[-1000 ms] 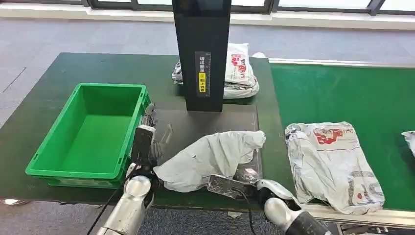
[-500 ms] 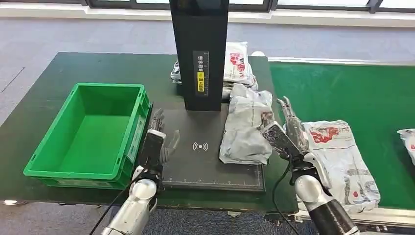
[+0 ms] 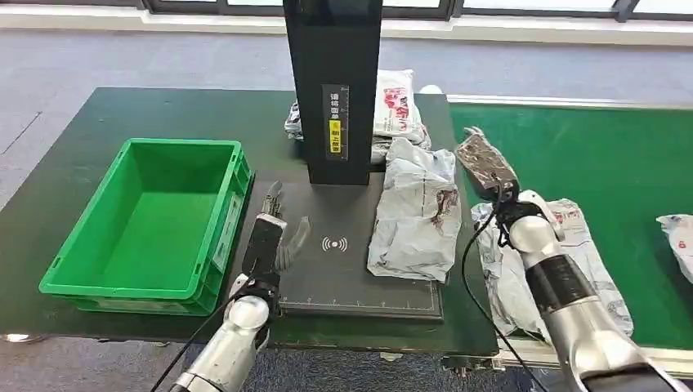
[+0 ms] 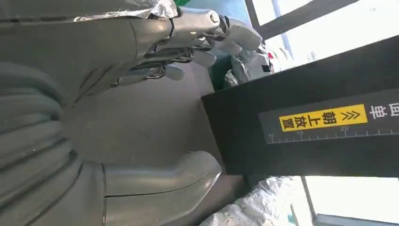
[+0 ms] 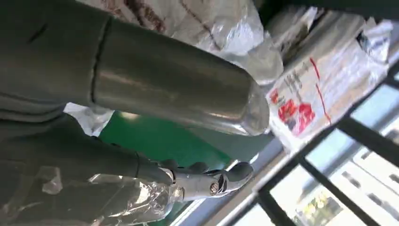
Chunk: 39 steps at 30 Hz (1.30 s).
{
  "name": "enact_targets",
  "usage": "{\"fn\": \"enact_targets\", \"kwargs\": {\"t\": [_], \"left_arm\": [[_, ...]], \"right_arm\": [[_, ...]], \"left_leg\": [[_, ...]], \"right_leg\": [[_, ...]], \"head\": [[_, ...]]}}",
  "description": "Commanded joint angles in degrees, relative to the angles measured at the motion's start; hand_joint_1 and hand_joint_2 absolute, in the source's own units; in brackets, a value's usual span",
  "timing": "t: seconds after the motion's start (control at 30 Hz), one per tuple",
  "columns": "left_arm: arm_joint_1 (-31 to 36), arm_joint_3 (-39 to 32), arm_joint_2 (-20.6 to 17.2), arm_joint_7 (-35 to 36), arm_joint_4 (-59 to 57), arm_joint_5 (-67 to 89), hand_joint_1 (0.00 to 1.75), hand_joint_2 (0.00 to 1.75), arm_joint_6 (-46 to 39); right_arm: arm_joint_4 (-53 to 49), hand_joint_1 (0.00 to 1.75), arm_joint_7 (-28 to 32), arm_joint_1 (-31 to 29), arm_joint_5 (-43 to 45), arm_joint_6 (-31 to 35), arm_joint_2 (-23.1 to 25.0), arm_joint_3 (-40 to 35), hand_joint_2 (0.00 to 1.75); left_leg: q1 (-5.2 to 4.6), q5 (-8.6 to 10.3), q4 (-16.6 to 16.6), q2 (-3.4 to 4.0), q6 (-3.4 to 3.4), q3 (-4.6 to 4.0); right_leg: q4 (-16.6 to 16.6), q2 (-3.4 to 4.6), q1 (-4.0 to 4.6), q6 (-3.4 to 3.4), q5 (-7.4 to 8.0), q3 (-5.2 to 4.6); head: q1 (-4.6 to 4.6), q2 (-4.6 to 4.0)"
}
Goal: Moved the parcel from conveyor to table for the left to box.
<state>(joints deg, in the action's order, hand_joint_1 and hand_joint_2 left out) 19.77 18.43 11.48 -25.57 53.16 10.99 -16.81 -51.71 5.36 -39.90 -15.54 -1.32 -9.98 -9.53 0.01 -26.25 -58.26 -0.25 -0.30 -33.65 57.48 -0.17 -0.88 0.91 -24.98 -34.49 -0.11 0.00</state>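
A crumpled grey parcel (image 3: 415,211) lies on the right side of the black scan pad (image 3: 343,269) on the dark table, free of both hands. My right hand (image 3: 484,162) hovers above the conveyor's left edge, just right of the parcel, fingers spread and empty. My left hand (image 3: 271,237) stands open over the pad's left side, between the green box (image 3: 151,220) and the parcel. The left wrist view has that hand's fingers (image 4: 188,42) and thumb apart over the pad, the parcel (image 4: 254,212) beyond the thumb. The green box holds nothing.
A black scanner column (image 3: 333,90) stands at the pad's far edge, with several parcels (image 3: 396,114) stacked behind it. Another grey parcel (image 3: 564,269) lies on the green conveyor (image 3: 605,155) under my right forearm. One more parcel (image 3: 677,245) sits at the right edge.
My right hand carried the parcel onto the pad's right side, let it go, then rose and pulled away toward the conveyor. My left hand shifted slightly right over the pad.
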Motion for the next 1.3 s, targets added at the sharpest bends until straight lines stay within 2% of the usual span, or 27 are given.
{"fn": "enact_targets", "kwargs": {"t": [0.03,0.27,0.33,0.43,0.5,0.57,0.63,0.7,0.9,1.0,1.07,1.17,1.23,1.3], "left_arm": [[2.15,3.27,-1.90,0.26,-3.63,-0.14,0.00,1.75,-0.36],[2.17,3.47,-1.97,0.11,-3.58,0.06,0.00,1.75,-0.46],[1.66,4.27,-2.37,-0.45,-2.27,1.53,0.00,1.75,-1.20],[0.85,5.22,-2.74,-0.60,0.85,3.92,0.00,1.75,-1.84],[1.07,4.97,-2.65,-0.26,0.93,3.98,0.00,1.75,-1.80],[1.07,4.07,-2.42,-0.06,0.20,4.28,0.00,1.75,-2.54],[0.70,3.66,-2.68,-0.49,0.12,4.15,0.00,1.75,-2.49],[0.69,3.65,-2.75,-0.51,0.13,4.14,0.00,1.75,-2.46],[0.62,3.63,-2.72,-0.57,0.23,4.13,0.00,1.75,-2.43],[0.16,2.99,-2.57,-0.31,0.24,4.03,0.00,1.75,-3.07],[0.25,2.67,-2.03,-0.26,-0.32,4.09,0.00,1.75,-3.30],[0.22,2.48,-1.86,-0.15,-0.36,4.28,0.00,1.75,-3.32],[-0.61,1.55,-1.58,0.67,1.21,4.89,0.00,1.75,-4.03],[-1.63,1.19,-1.64,1.37,2.94,5.69,0.00,1.75,-3.85]], "right_arm": [[15.53,0.00,0.85,-6.37,3.61,-1.20,4.96,-8.11,0.00],[15.14,0.00,0.94,-6.22,4.69,-1.75,4.67,-8.43,0.00],[12.22,0.00,2.74,-4.45,6.66,-2.37,4.63,-8.83,0.00],[1.18,0.00,3.85,1.15,11.04,-2.61,3.01,-7.93,0.00],[-2.69,0.00,3.88,3.02,12.01,-1.47,1.99,-7.09,0.00],[-10.74,0.00,4.00,8.38,11.54,3.64,0.90,-3.72,0.00],[-15.30,0.00,3.86,12.10,10.98,5.57,0.21,-0.57,0.00],[-15.40,0.00,3.83,12.29,11.06,5.57,0.08,-0.34,0.00],[-15.06,0.00,3.85,11.88,10.82,5.54,0.45,-0.49,0.00],[-16.80,0.00,3.20,13.80,2.64,18.38,1.09,3.70,0.00],[-19.02,0.00,3.39,16.68,0.36,23.74,1.79,7.33,0.00],[-24.13,0.00,4.61,24.12,0.50,27.63,3.23,10.71,0.00],[-28.63,0.00,4.05,29.57,-7.53,33.74,8.22,11.00,0.00],[-32.87,0.00,2.46,32.04,-11.34,35.66,9.84,10.52,0.00]], "left_leg": [[0.05,-0.02,0.05,0.16,-0.05,0.11],[0.07,0.01,0.07,0.06,-0.05,0.02],[0.08,0.02,0.10,0.08,-0.07,0.05],[0.07,0.04,0.13,-0.07,-0.09,0.04],[0.07,0.03,0.13,-0.13,-0.10,0.04],[0.08,0.03,0.08,-0.25,-0.08,-0.03],[0.09,0.04,0.11,-0.32,-0.08,0.02],[0.10,0.05,0.14,-0.43,-0.07,0.05],[0.06,-0.01,0.08,-0.07,-0.05,-0.02],[0.06,0.00,0.08,-0.10,-0.07,-0.05],[0.08,0.01,0.10,-0.14,-0.07,-0.01],[0.10,0.04,0.17,-0.41,-0.06,0.06],[0.12,-0.01,0.17,-0.36,-0.06,0.10],[0.13,-0.07,0.19,-0.17,-0.08,0.15]], "right_leg": [[-0.03,0.16,0.05,-0.06,0.01,0.03],[-0.06,0.01,0.06,-0.09,0.01,0.02],[-0.09,0.03,0.07,-0.11,0.03,0.04],[-0.14,-0.12,0.07,-0.13,-0.01,0.07],[-0.12,-0.18,0.07,-0.14,-0.04,0.07],[-0.09,-0.30,0.08,-0.11,-0.07,0.05],[-0.14,-0.37,0.10,-0.11,-0.08,0.08],[-0.19,-0.48,0.11,-0.11,-0.10,0.15],[-0.10,-0.13,0.05,-0.11,-0.03,-0.02],[-0.11,-0.15,0.06,-0.11,-0.03,-0.04],[-0.15,-0.21,0.08,-0.13,-0.04,0.01],[-0.23,-0.46,0.11,-0.11,-0.10,0.15],[-0.26,-0.43,0.13,-0.11,-0.11,0.20],[-0.24,-0.24,0.13,-0.13,-0.11,0.18]], "head": [[0.00,0.00],[0.00,0.00],[0.00,0.00],[0.00,0.00],[0.00,0.00],[0.00,-0.02],[0.00,0.00],[0.00,0.00],[0.00,0.00],[0.00,0.00],[0.00,0.00],[0.00,0.00],[0.00,0.00],[0.00,0.00]]}}
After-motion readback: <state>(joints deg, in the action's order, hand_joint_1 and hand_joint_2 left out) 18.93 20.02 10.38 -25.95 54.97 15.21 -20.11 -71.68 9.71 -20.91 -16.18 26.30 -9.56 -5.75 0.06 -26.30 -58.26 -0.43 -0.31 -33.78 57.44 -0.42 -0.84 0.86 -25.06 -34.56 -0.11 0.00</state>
